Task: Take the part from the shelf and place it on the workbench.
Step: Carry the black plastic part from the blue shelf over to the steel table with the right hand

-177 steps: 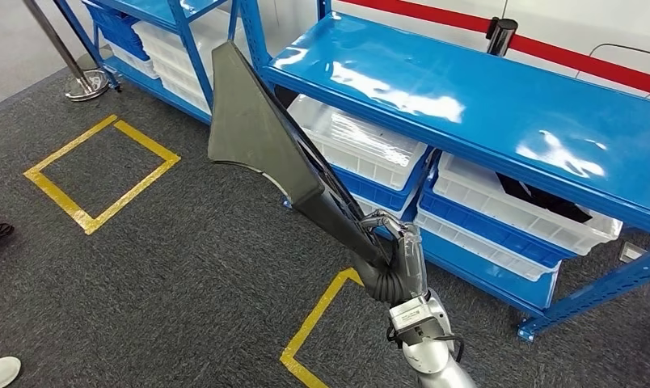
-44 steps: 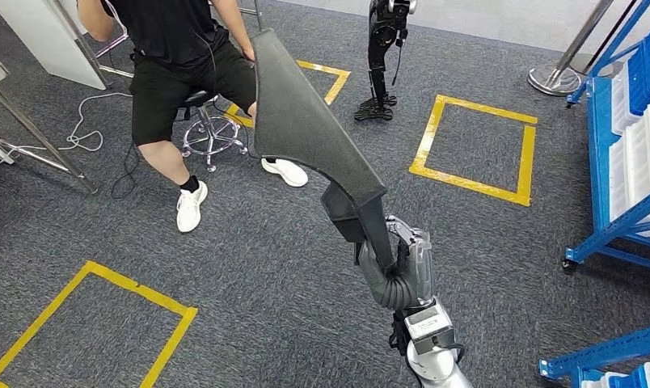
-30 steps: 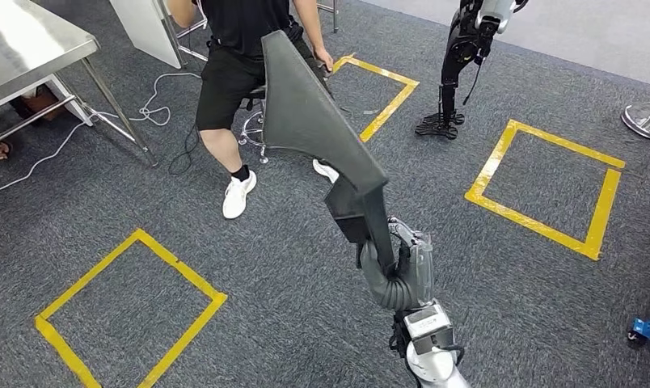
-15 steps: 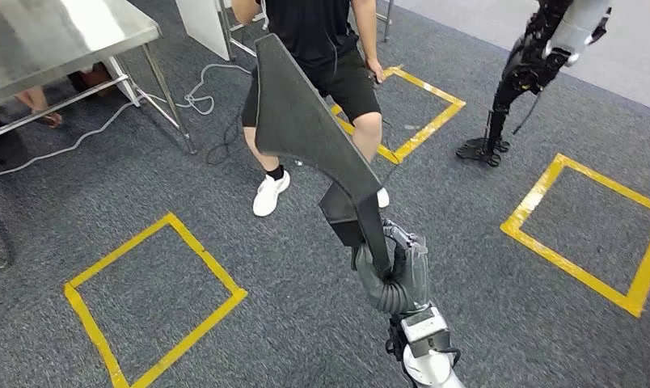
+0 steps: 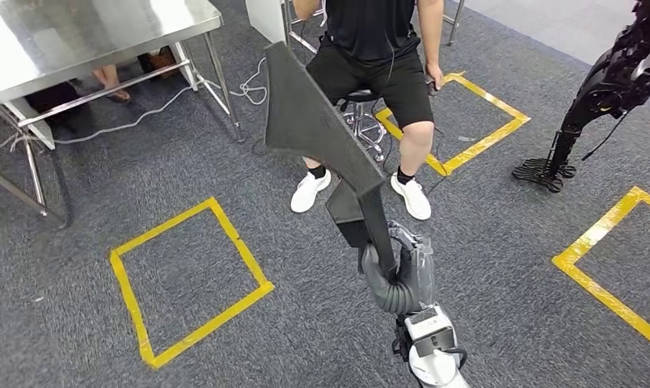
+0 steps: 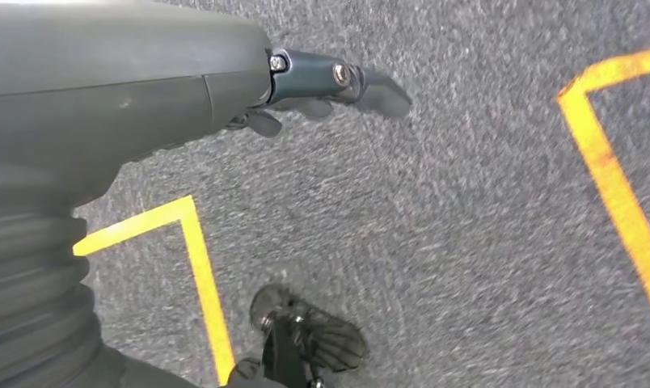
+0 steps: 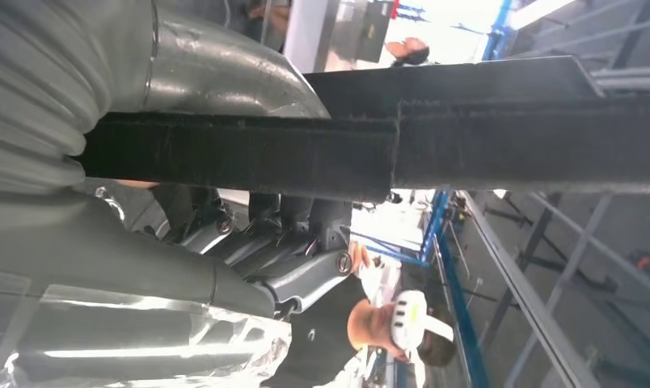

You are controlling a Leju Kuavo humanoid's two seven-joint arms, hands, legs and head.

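In the head view my right hand [image 5: 398, 271] grips the narrow stem of the part [image 5: 310, 125], a dark grey felt-covered piece that widens into a large triangular blade standing up over the carpet. Close up, the black stem [image 7: 467, 145] crosses my right hand, whose fingers [image 7: 306, 242] wrap around it. The steel workbench [image 5: 79, 32] stands at the far left, well away from the part. My left hand [image 6: 338, 81] hangs over the grey carpet with its fingers loosely out and nothing in them.
A person [image 5: 378, 48] sits on a stool straight ahead, feet on the carpet just beyond the part. Yellow tape squares [image 5: 184, 283] mark the floor. Another robot's dark leg [image 5: 580, 113] stands at the right. Cables [image 5: 144, 117] lie under the workbench.
The camera has turned, so the shelf has gone from view while the workbench and the seated person have come further in. My right hand still holds the part upright.
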